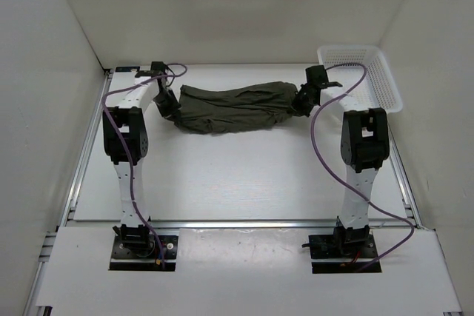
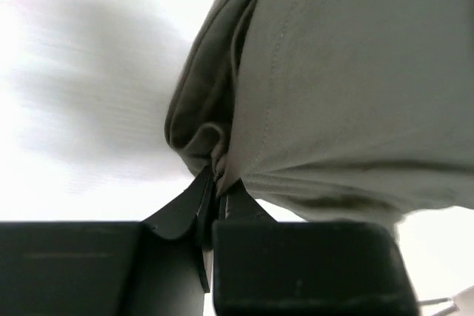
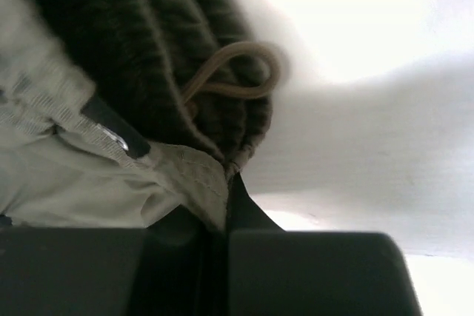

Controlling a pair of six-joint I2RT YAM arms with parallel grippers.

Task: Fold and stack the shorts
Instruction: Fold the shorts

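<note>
The left tool [image 1: 169, 106] is pressed together on a bunched edge of the shorts [image 1: 235, 107], which stretch as a long folded bundle across the far part of the bench [image 1: 237, 179] between the two arms. The right tool [image 1: 302, 101] pinches the other end at the ribbed waistband, beside a loop of drawstring [image 3: 237, 72]. The basket [image 1: 390, 86] sits in the far right corner.

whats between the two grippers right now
The shorts, bunched into a long roll, span the whole stretch from the left gripper to the right gripper, each pinching one end; the top external view shows it.
</note>
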